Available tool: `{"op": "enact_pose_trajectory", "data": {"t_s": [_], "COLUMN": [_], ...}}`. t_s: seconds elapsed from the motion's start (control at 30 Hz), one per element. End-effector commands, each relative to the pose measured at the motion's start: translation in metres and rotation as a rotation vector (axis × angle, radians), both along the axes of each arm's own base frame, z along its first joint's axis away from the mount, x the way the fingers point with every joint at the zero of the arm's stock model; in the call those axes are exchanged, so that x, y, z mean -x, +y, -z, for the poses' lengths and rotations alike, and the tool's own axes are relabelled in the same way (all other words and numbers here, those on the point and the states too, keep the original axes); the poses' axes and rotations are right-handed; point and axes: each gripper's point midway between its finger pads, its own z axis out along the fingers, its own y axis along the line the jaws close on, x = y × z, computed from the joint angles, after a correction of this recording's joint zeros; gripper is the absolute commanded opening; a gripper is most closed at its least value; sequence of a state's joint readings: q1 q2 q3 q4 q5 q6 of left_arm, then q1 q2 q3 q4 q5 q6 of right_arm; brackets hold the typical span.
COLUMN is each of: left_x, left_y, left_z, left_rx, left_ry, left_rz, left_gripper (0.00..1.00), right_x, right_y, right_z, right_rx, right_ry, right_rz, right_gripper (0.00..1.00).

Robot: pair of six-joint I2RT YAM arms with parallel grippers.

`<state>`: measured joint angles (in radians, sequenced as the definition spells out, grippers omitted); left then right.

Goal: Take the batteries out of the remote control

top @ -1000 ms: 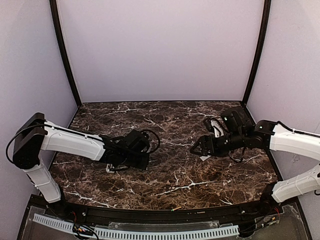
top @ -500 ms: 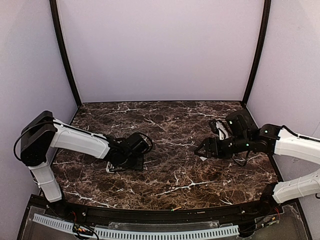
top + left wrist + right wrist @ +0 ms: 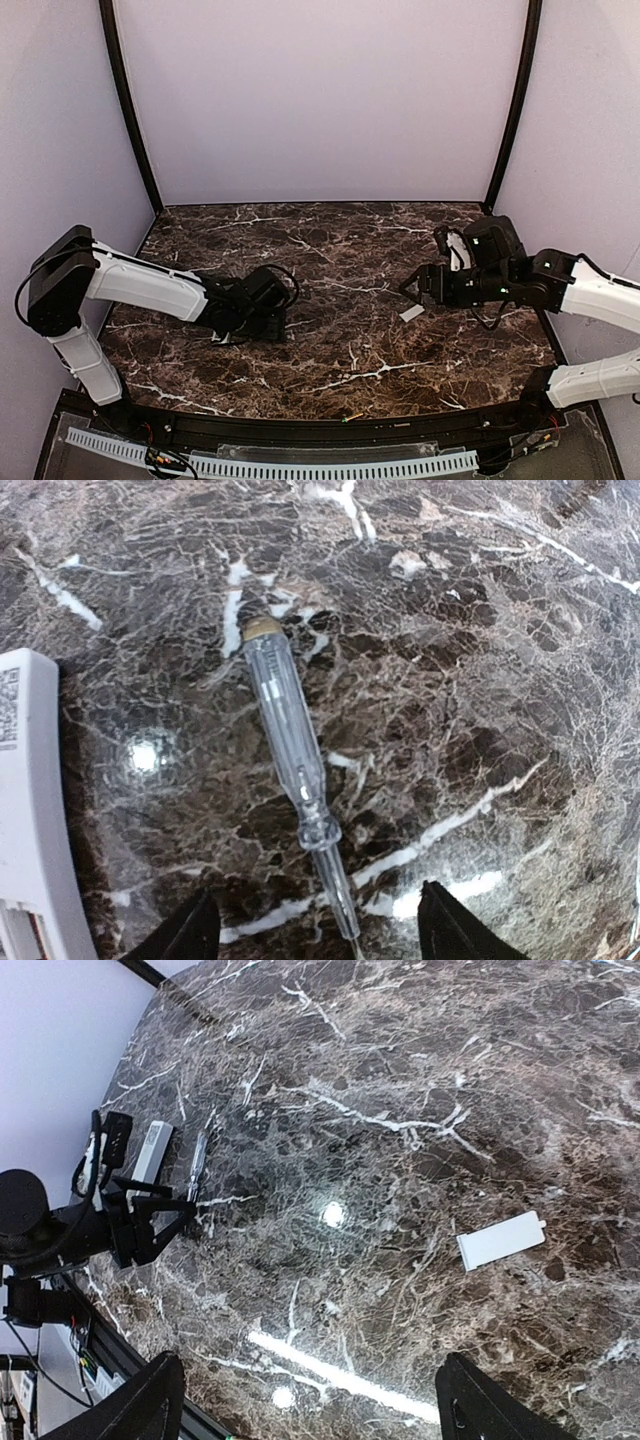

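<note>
On the dark marble table (image 3: 350,250) both my jaws stand spread and hold nothing. My left gripper (image 3: 318,932) hangs low over the clear grey stick (image 3: 290,750). The white remote control (image 3: 30,810) lies just beside that stick. My right gripper (image 3: 310,1390) hangs near the small white cover (image 3: 502,1240). One tiny orange battery (image 3: 352,416) lies on the near black rim.

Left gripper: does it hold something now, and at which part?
Nothing is held. The left gripper is open, and the clear screwdriver lies loose between its fingers, touching neither.
</note>
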<state>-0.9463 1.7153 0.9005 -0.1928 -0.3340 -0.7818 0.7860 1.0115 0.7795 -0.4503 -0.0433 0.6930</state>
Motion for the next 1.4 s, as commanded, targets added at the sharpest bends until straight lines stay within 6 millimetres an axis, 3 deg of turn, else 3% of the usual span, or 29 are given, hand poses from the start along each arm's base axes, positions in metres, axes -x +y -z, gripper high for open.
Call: {"op": "enact_pose_trajectory", "data": {"t_s": [0.0, 0.03, 0.17, 0.27, 0.37, 0.4, 0.43, 0.47, 0.5, 0.53, 0.57, 0.6, 0.7, 0.93, 1.2, 1.3, 1.37], "left_x": [-0.006, -0.006, -0.016, -0.030, -0.037, -0.043, -0.042, -0.047, -0.045, -0.051, -0.047, -0.052, -0.053, -0.066, -0.079, -0.085, -0.093], "left_y": [0.021, 0.024, 0.042, 0.075, 0.105, 0.114, 0.123, 0.134, 0.144, 0.152, 0.168, 0.174, 0.196, 0.230, 0.258, 0.269, 0.267], "left_z": [-0.038, -0.042, -0.082, -0.111, -0.123, -0.138, -0.134, -0.149, -0.142, -0.156, -0.148, -0.161, -0.156, -0.129, -0.101, -0.109, -0.110], "left_rx": [-0.031, -0.056, -0.112, -0.118, -0.177, -0.189, -0.249, -0.268, -0.320, -0.310, -0.390, -0.365, -0.478, -0.686, -0.536, -0.513, -0.505], "left_ry": [-0.111, -0.132, -0.257, -0.329, -0.397, -0.464, -0.486, -0.565, -0.580, -0.657, -0.673, -0.750, -0.832, -0.748, -0.766, -0.825, -0.838], "left_rz": [0.001, 0.030, 0.090, 0.042, 0.030, 0.001, 0.015, -0.046, -0.052, -0.114, -0.135, -0.203, -0.224, -0.238, -0.256, -0.286, -0.254], "left_gripper": [0.70, 0.73, 0.78, 0.80, 0.79, 0.79, 0.78, 0.78, 0.78, 0.78, 0.76, 0.75, 0.75, 0.80, 0.80, 0.81, 0.81], "right_x": [-0.020, -0.023, -0.039, -0.053, -0.068, -0.073, -0.079, -0.084, -0.089, -0.094, -0.100, -0.104, -0.117, -0.135, -0.140, -0.137, -0.137], "right_y": [-0.027, -0.033, -0.051, -0.069, -0.087, -0.094, -0.104, -0.114, -0.121, -0.128, -0.133, -0.137, -0.147, -0.185, -0.203, -0.210, -0.211], "right_z": [-0.004, -0.005, -0.021, -0.033, -0.042, -0.043, -0.044, -0.044, -0.043, -0.041, -0.038, -0.033, -0.023, 0.010, 0.034, 0.037, 0.029], "right_rx": [0.080, 0.101, 0.182, 0.256, 0.347, 0.383, 0.423, 0.463, 0.496, 0.527, 0.557, 0.584, 0.621, 0.734, 0.629, 0.579, 0.547], "right_ry": [-0.100, -0.123, -0.235, -0.325, -0.420, -0.443, -0.466, -0.482, -0.493, -0.504, -0.518, -0.531, -0.571, -0.555, -0.655, -0.721, -0.809], "right_rz": [0.141, 0.161, 0.237, 0.317, 0.393, 0.427, 0.471, 0.508, 0.534, 0.548, 0.549, 0.536, 0.515, 0.548, 0.515, 0.514, 0.508], "right_gripper": [0.92, 0.98, 0.99, 0.99, 0.99, 0.99, 0.99, 0.99, 0.99, 0.99, 0.99, 0.99, 0.99, 0.99, 0.99, 0.99, 0.99]}}
